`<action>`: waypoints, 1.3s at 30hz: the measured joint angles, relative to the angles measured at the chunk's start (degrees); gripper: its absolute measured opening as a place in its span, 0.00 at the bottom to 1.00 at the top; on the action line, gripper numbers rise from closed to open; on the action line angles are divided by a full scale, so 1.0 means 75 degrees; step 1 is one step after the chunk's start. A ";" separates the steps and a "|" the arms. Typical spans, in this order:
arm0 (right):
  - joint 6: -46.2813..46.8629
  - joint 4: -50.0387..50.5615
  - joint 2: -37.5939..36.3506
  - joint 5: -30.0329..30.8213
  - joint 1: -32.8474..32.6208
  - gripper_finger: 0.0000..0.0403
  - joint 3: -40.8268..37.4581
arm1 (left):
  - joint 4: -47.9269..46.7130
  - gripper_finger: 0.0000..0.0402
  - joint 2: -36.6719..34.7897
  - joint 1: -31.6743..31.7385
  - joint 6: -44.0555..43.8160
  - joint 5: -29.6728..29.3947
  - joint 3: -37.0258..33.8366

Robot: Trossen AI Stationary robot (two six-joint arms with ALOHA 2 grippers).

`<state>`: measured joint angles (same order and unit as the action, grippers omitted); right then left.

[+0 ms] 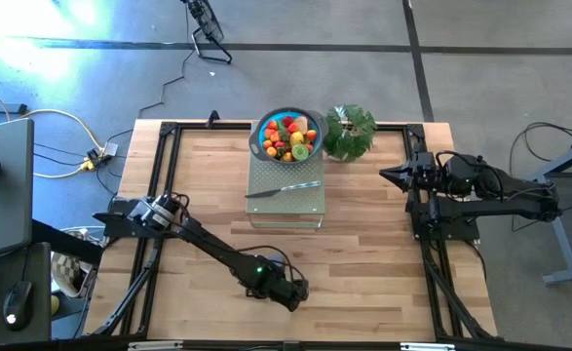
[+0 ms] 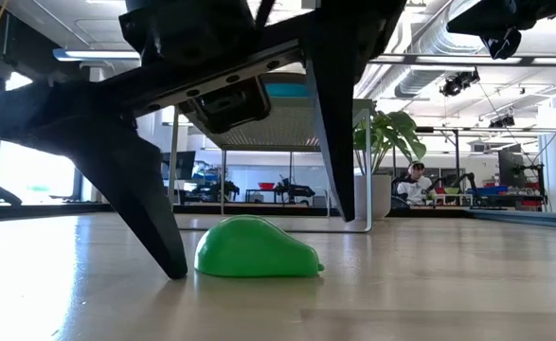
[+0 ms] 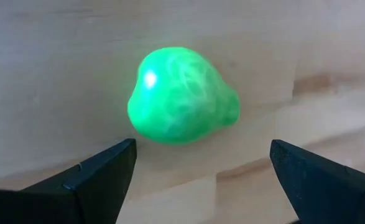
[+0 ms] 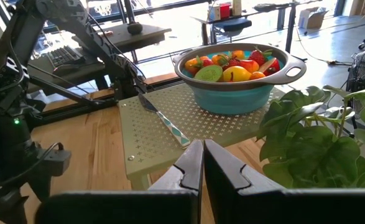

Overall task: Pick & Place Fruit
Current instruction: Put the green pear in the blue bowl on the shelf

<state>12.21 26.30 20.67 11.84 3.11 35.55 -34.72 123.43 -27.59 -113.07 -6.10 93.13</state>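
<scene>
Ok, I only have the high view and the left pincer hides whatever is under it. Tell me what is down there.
Observer: A green toy fruit lies on the bare wooden table, seen from the left wrist.
Operator: Say whether the left pincer has it.
Observer: No. The left pincer is open, its fingers apart on either side of the fruit and short of it.
Operator: Now give me the right pincer.
Observer: The right pincer is shut and empty, pointing toward the blue bowl of fruit on the perforated stand.

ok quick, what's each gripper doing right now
left gripper: open, over the green fruit, holding nothing
right gripper: closed, empty
</scene>
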 joint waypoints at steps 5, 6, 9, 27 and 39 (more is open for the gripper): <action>0.0001 -0.0003 0.0001 0.0001 0.0000 0.02 0.0000 | -0.0206 0.91 -0.0145 0.0076 0.1559 0.0427 0.0045; 0.0001 -0.0002 0.0002 0.0002 0.0000 0.02 0.0000 | -0.0441 0.91 -0.0169 0.0093 0.1838 0.0404 0.0097; 0.0002 0.0000 0.0003 0.0001 0.0000 0.02 0.0000 | -0.0763 0.91 -0.0187 0.0184 0.2665 0.0402 0.0377; 0.0029 0.0000 0.0003 0.0000 0.0000 0.02 0.0000 | -0.1257 0.91 -0.0224 0.0329 0.8652 0.0284 0.0782; 0.0429 0.0006 0.0003 -0.0003 0.0000 0.02 0.0000 | -0.2372 0.91 -0.0219 0.0304 1.1044 -0.1163 0.0731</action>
<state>15.43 26.35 20.69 11.81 3.11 35.55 -52.50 121.79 -25.32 -30.23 -14.82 98.62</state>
